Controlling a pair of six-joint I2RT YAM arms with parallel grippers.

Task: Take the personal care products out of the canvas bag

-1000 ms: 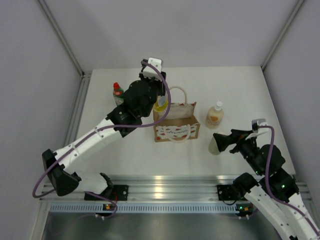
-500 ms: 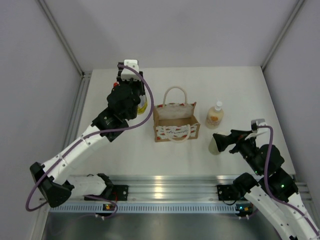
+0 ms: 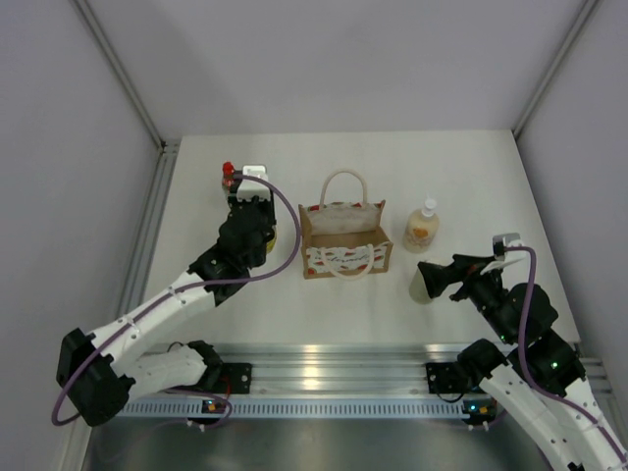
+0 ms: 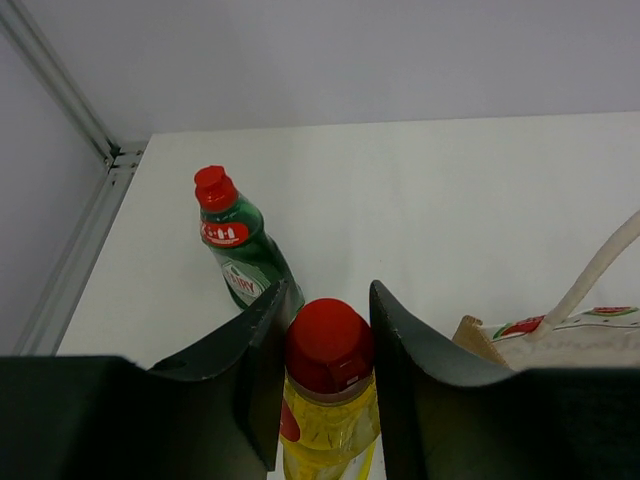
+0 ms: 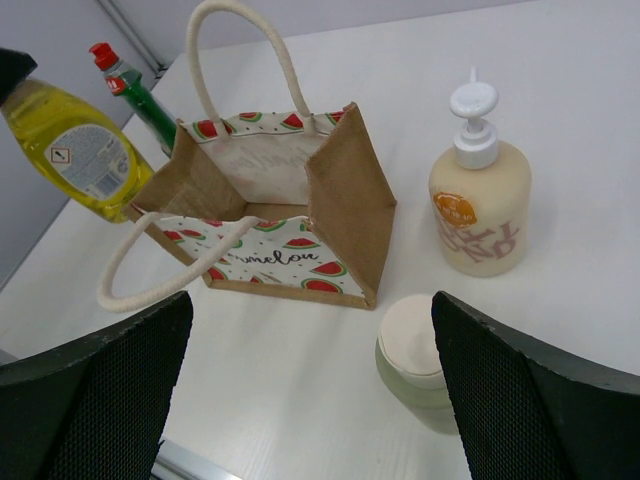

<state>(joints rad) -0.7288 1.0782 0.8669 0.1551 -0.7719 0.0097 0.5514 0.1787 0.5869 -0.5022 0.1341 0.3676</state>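
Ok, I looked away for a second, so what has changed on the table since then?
The left tool, still shut on the yellow bottle, carried it from over the canvas bag leftward and lower, next to the dark green bottle. The bag, cream pump bottle, pale green bottle and right tool stayed put.

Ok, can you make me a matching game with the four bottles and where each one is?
Things:
1. yellow bottle
2. dark green bottle
3. cream pump bottle
4. pale green bottle

Places:
A. standing just right of the canvas bag
B. clamped in the left gripper
C. just ahead of the open right gripper
D. standing at the table's far left

Pairs: 1-B, 2-D, 3-A, 4-C
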